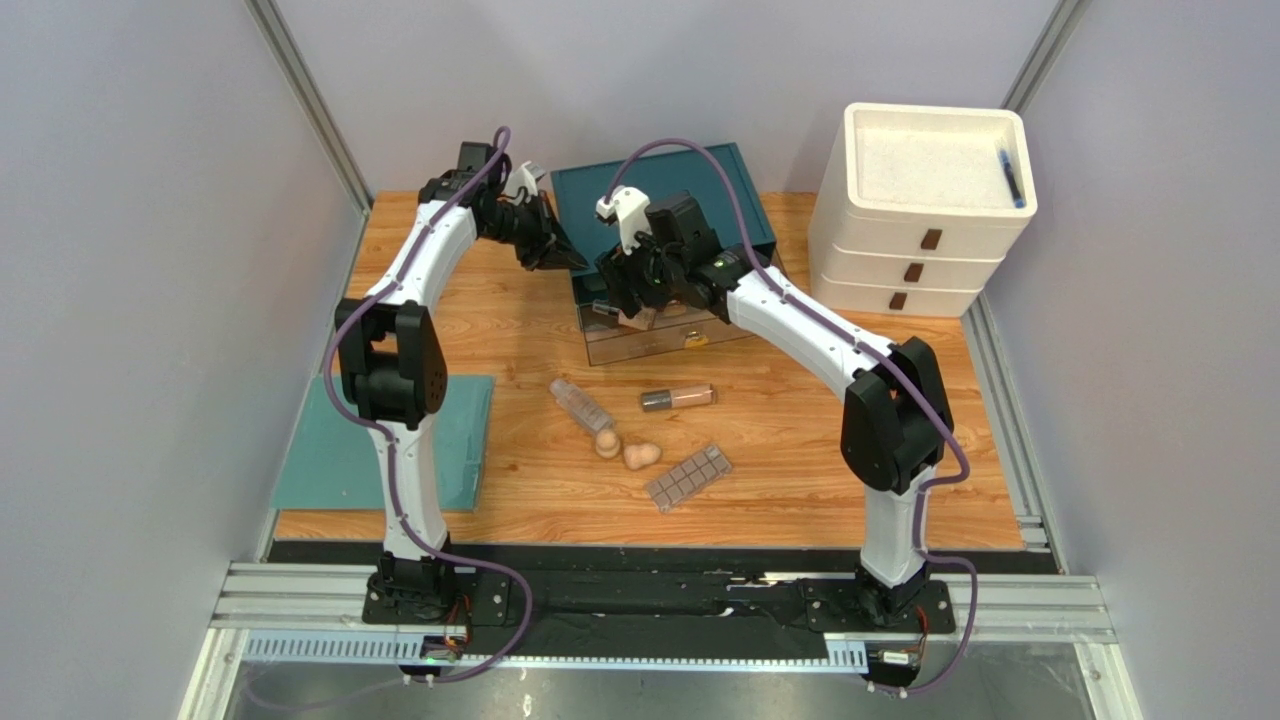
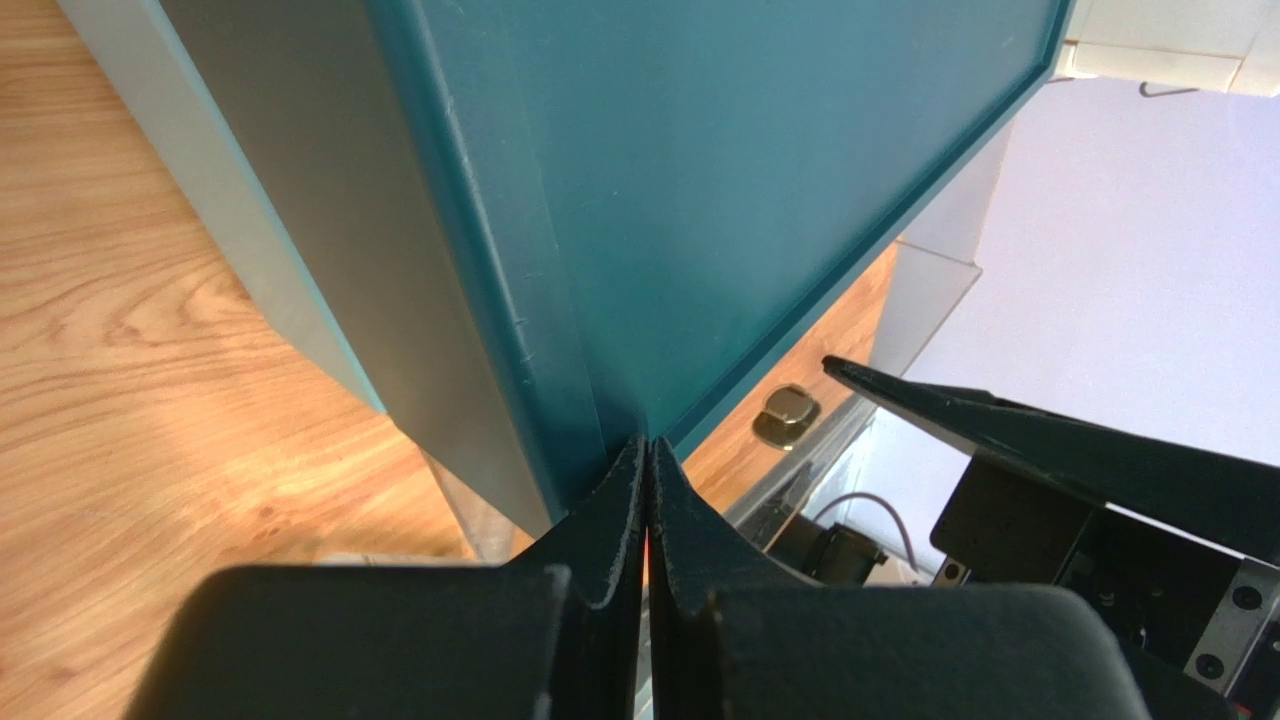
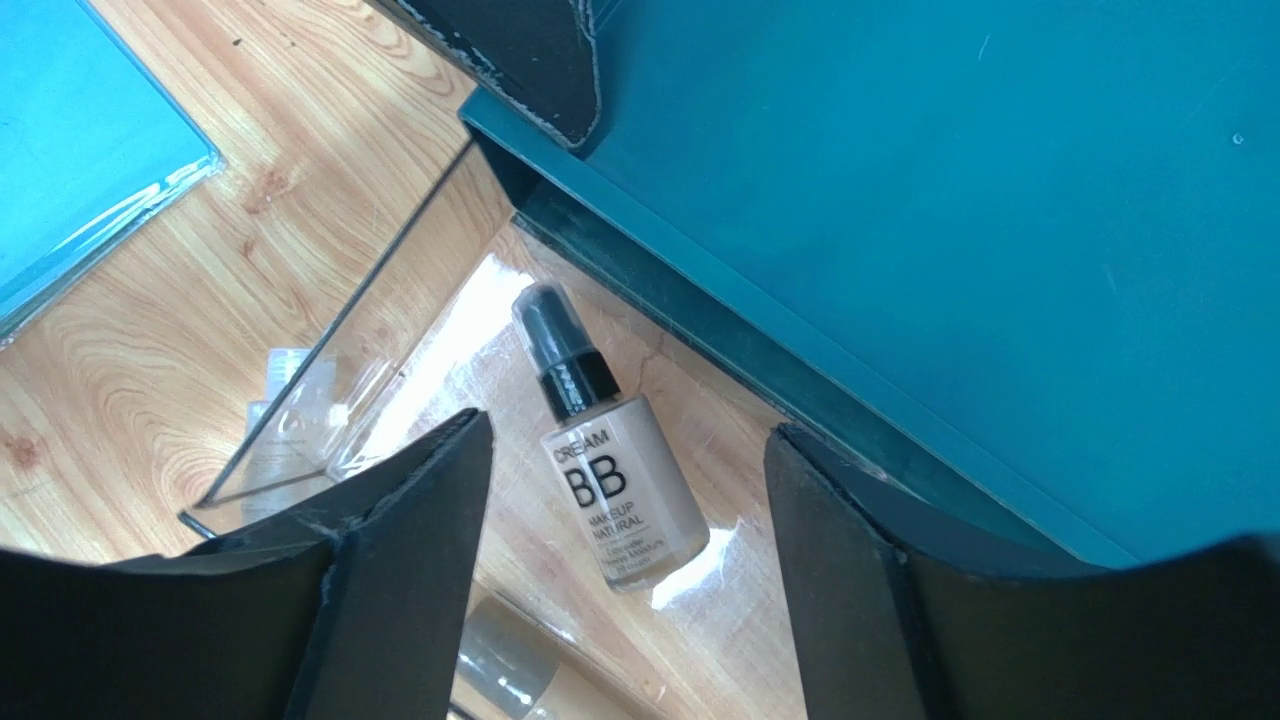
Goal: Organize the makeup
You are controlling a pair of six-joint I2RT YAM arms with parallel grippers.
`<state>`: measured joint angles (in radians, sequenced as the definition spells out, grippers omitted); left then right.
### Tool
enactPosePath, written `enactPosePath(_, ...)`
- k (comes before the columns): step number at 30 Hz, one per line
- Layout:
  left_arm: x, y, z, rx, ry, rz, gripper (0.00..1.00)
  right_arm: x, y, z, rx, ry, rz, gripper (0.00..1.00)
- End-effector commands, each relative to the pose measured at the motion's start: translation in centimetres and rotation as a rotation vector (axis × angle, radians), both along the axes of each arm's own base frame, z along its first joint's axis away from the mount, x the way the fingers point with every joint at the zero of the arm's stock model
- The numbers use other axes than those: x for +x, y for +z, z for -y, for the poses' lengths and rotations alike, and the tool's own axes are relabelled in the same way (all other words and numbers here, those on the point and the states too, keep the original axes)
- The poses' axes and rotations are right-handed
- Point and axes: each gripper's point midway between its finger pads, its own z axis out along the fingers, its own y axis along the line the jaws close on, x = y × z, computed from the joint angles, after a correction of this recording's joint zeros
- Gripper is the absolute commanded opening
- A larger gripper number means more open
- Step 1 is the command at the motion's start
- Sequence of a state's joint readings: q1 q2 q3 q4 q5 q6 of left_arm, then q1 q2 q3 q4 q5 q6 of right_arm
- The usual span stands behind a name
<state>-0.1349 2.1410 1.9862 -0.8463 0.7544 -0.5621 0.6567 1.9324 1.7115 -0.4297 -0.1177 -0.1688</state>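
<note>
- Nearest me on the table (image 1: 842,450), the flat palette (image 1: 690,477) lies alone.
- Just past it sit two beige sponges (image 1: 607,443), side by side.
- Then a clear bottle (image 1: 579,402) and a brown tube (image 1: 676,398) lie apart.
- My right pincer (image 3: 628,435) is spread wide above the cream bottle (image 3: 624,503) in the clear drawer (image 3: 376,285).
- My left pincer (image 2: 648,450) is pinched tight at the teal box (image 2: 751,180) edge.

The teal box (image 1: 669,183) covers the rear of the pulled-out clear drawer (image 3: 343,360), leaving only its front open from above. There the right pincer (image 3: 628,435) hangs spread over a BB cream bottle (image 3: 624,503). The left pincer (image 2: 648,450), pressed together, crowds the box's left corner. Bare desk (image 1: 834,480) lies right of the palette (image 1: 690,477).
</note>
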Motion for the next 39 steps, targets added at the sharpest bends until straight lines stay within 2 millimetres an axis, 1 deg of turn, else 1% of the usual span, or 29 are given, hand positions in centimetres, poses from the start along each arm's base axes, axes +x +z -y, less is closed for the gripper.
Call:
enactPosePath(1,-0.9,-1.5,-1.3,0.079,-0.003,-0.052,0.00,1.1,2.5,-0.5,0.053,-0.023,0.041,0.71)
enactPosePath(2,-0.9,-1.5,-1.3,0.079,0.000,-0.053,0.00,1.1,2.8,-0.5,0.053,-0.025,0.045,0.71)
enactPosePath(6,-0.8,-1.4,-1.4,0.077,0.000,-0.049,0.00,0.7,5.2,0.1,0.076,-0.029,0.086,0.71)
enactPosePath(7,-0.8,-1.4,-1.4,0.077,0.001,-0.050,0.00,0.1,7.0,0.3,0.099,-0.020,0.111,0.71)
enactPosePath(8,-0.9,-1.3,-1.4,0.078,0.000,-0.051,0.00,-0.3,7.6,0.6,0.104,-0.014,0.111,0.71)
enactPosePath(9,-0.8,-1.2,-1.4,0.077,0.000,-0.048,0.00,-1.0,7.5,0.6,0.110,-0.004,0.100,0.71)
enactPosePath(10,-0.9,-1.1,-1.4,0.078,-0.001,-0.047,0.00,-2.3,9.2,0.5,0.147,0.032,0.106,0.71)
enactPosePath(11,-0.9,-1.0,-1.4,0.077,-0.001,-0.044,0.00,-3.0,9.5,0.5,0.163,0.050,0.096,0.71)
enactPosePath(12,-0.8,-1.0,-1.5,0.077,0.000,-0.041,0.00,-4.5,8.8,0.1,0.176,0.086,0.058,0.70)
enactPosePath(13,-0.9,-0.8,-1.4,0.076,-0.001,-0.041,0.00,-5.6,9.4,0.2,0.186,0.105,0.056,0.70)
enactPosePath(14,-0.8,-0.8,-1.5,0.078,-0.001,-0.040,0.00,-6.6,9.4,0.1,0.188,0.126,0.046,0.70)
enactPosePath(15,-0.8,-0.6,-1.5,0.078,-0.003,-0.035,0.00,-8.2,8.3,-0.4,0.184,0.166,0.010,0.70)
enactPosePath(16,-0.8,-0.5,-1.5,0.079,-0.004,-0.035,0.00,-9.1,7.9,-0.5,0.187,0.181,-0.007,0.70)
enactPosePath(17,-0.8,-0.5,-1.6,0.080,-0.002,-0.034,0.00,-10.0,8.3,-0.6,0.198,0.195,-0.009,0.70)
enactPosePath(18,-0.7,-0.4,-1.5,0.079,-0.004,-0.031,0.00,-11.4,7.8,-1.3,0.198,0.229,-0.032,0.70)
enactPosePath(20,-0.7,-0.5,-1.6,0.080,-0.002,-0.036,0.00,-13.1,5.9,-1.6,0.173,0.255,-0.096,0.70)
enactPosePath(21,-0.7,-0.6,-1.7,0.079,-0.002,-0.039,0.00,-14.3,5.2,-2.2,0.161,0.276,-0.128,0.70)
enactPosePath(25,-0.8,-1.0,-1.7,0.084,-0.005,-0.047,0.00,-16.9,1.3,-3.1,0.114,0.297,-0.245,0.71)
enactPosePath(27,-0.9,-1.3,-1.8,0.086,-0.005,-0.054,0.00,-18.0,-0.1,-4.0,0.101,0.321,-0.267,0.71)
enactPosePath(30,-1.1,-1.6,-1.9,0.090,-0.008,-0.059,0.00,-18.4,-2.0,-4.7,0.079,0.318,-0.295,0.71)
enactPosePath(31,-1.0,-1.7,-2.0,0.090,-0.007,-0.060,0.00,-18.3,-3.3,-4.9,0.061,0.309,-0.317,0.71)
enactPosePath(34,-1.1,-1.6,-1.9,0.087,-0.008,-0.060,0.00,-17.7,-5.3,-5.2,0.036,0.276,-0.342,0.70)
enactPosePath(39,-1.0,-1.7,-1.7,0.067,-0.002,-0.065,0.00,-16.6,-7.9,-5.6,0.009,0.230,-0.338,0.70)
